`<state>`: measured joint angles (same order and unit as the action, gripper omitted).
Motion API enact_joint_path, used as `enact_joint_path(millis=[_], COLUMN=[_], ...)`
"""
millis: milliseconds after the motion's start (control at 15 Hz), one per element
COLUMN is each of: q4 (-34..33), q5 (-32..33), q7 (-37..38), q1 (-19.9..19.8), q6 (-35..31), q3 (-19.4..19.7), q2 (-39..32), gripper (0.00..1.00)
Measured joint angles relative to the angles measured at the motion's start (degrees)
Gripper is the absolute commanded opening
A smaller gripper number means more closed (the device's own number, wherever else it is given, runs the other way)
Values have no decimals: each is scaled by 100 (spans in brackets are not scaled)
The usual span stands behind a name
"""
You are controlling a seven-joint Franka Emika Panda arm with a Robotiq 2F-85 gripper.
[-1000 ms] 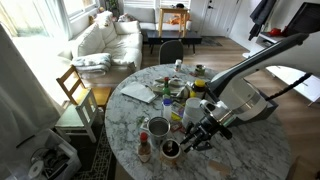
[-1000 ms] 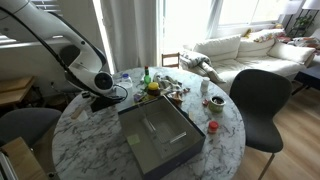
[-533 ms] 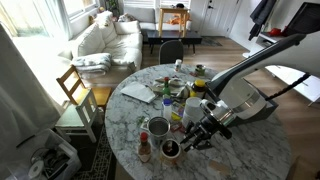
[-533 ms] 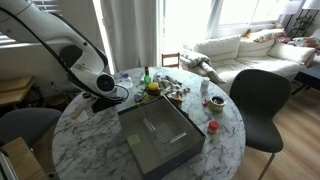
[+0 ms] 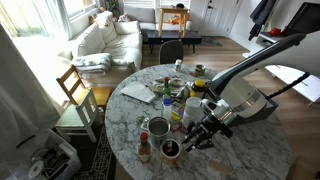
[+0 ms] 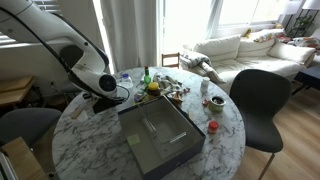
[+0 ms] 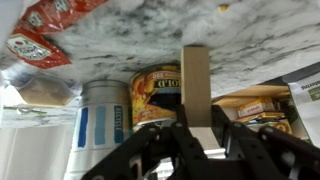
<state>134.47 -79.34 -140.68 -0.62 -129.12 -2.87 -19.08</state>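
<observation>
The tool [image 7: 197,125] is nearly closed, its two dark fingers [image 7: 170,135] pinching the lower end of a plain wooden block [image 7: 195,85]. The block sticks straight out beyond the fingertips and points at a dark cup near the edge of the round marble surface [image 5: 250,150]. In an exterior view the tool [image 5: 198,136] hangs low over the near part of that surface, just right of a dark cup [image 5: 170,150] and a red-capped bottle [image 5: 157,127].

In the wrist view a yellow-labelled can [image 7: 155,95] sits right behind the block, with a white and blue can [image 7: 100,125] to its left and a red packet [image 7: 40,45] further left. Whether the block touches the yellow can I cannot tell. A grey tray [image 6: 160,135] lies on the surface on the side near the arm.

Handling this well looks to be mostly about the grip and the clearance. Only the block's end is clamped, so it could pivot if its free tip bumps a can. Slow, level travel suits it, with the tip held apart from the cans and the fingers clear of the cup's rim.
</observation>
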Motion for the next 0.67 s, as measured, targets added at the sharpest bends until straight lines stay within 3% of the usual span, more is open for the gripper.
enact_joint_path(millis=[667], q4=[-142], q5=[963], q7=[587], q1=[21], q6=[6], q3=[126], q2=[40], gripper=[7])
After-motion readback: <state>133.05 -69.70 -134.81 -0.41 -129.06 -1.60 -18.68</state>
